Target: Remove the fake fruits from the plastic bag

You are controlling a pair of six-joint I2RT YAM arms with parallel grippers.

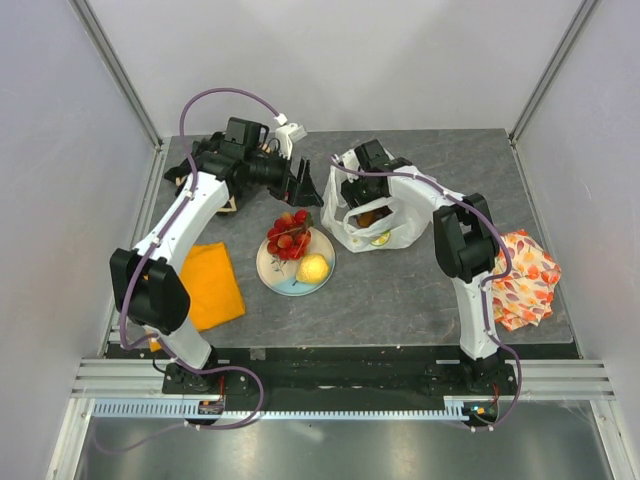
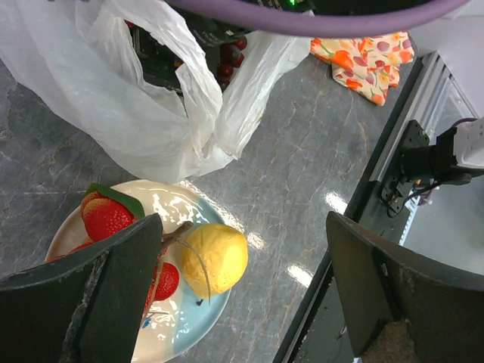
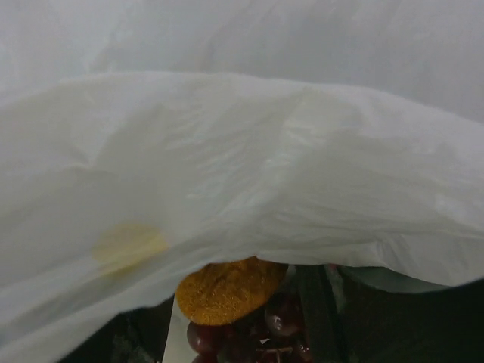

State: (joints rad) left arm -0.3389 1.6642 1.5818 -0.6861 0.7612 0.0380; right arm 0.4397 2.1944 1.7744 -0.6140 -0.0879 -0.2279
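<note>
The white plastic bag [image 1: 400, 228] lies right of centre, its mouth held up around my right gripper [image 1: 364, 196]. In the right wrist view the bag's film [image 3: 249, 151] fills most of the frame. Below it a brown oval piece [image 3: 227, 291] rests on dark purple grapes [image 3: 261, 333], between my right fingers [image 3: 378, 321], which stand apart. A yellowish slice [image 3: 128, 246] shows through the plastic. The plate [image 1: 272, 272] holds a red berry cluster [image 1: 288, 232] and a lemon [image 1: 313, 268]. My left gripper [image 1: 300, 188] hangs open above the plate's far side, holding nothing [image 2: 246, 249].
An orange cloth [image 1: 211, 285] lies left of the plate. A fruit-patterned cloth [image 1: 525, 280] is at the right edge of the table. Grey walls stand on three sides, and the metal rail [image 1: 340, 375] runs along the near edge.
</note>
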